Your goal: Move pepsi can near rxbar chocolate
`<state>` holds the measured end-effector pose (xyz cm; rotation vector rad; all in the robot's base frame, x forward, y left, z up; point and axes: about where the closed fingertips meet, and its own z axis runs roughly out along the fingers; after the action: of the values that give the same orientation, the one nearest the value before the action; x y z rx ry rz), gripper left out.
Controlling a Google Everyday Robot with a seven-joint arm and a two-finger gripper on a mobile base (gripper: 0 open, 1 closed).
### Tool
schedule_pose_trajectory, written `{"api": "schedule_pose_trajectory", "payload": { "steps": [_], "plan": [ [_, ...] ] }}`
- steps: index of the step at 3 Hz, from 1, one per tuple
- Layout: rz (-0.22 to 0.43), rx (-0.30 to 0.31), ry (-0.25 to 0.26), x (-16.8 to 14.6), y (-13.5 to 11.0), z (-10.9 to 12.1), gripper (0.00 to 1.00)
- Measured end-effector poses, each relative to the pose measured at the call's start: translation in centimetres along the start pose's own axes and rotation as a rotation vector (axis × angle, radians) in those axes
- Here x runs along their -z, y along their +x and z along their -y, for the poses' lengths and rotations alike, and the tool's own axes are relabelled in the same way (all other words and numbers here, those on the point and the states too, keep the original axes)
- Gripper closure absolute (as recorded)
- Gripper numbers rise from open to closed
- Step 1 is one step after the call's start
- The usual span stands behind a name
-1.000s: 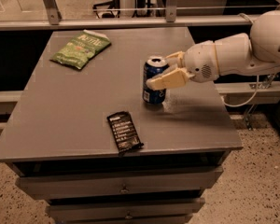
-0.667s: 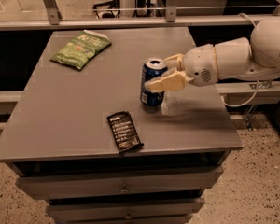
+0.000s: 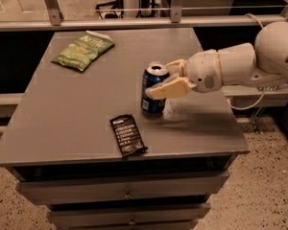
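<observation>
Now the small dark blue cylindrical pepsi can with the silver top point(image 3: 152, 103) stands a little further toward the near-left part of the grey table point(image 3: 62, 123) than it did 1 second ago, and the white arm point(image 3: 240, 66) has come along with it. That shift carries the can toward the flat black rectangular rxbar chocolate wrapper with white text lines point(image 3: 128, 135), so the move looks well under way. A clear strip of bare tabletop separates can and bar: near, but not touching.

The cream-coloured two-finger gripper point(image 3: 161, 79) reaches in from the right and is opening around the can. 1 of its 2 fingers point(image 3: 175, 87) lies across the can's front face, and the other shows behind the rim. The can sits upright between them, with its base at or just above the tabletop; which of the 2 cannot be told.

The bar lies flat near the front edge, below and to the left of the can. The crumpled green chip bag point(image 3: 83, 50) rests well apart at the far left corner, clear of the likely path.
</observation>
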<state>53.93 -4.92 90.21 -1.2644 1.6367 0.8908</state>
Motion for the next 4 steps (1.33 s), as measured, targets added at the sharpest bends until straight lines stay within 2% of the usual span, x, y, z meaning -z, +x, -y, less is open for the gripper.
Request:
{"api": "schedule_pose_trajectory", "payload": {
  "steps": [1, 2, 3, 4],
  "plan": [
    [-0.023, 0.003, -0.002, -0.55, 0.48, -0.25, 0.52],
    [-0.042, 0.02, -0.002, -1.04, 0.85, -0.54, 0.21],
    [-0.048, 0.026, -0.002, -1.22, 1.0, -0.64, 0.0],
    [-0.048, 0.025, -0.002, -1.24, 1.03, -0.65, 0.0]
  ]
}}
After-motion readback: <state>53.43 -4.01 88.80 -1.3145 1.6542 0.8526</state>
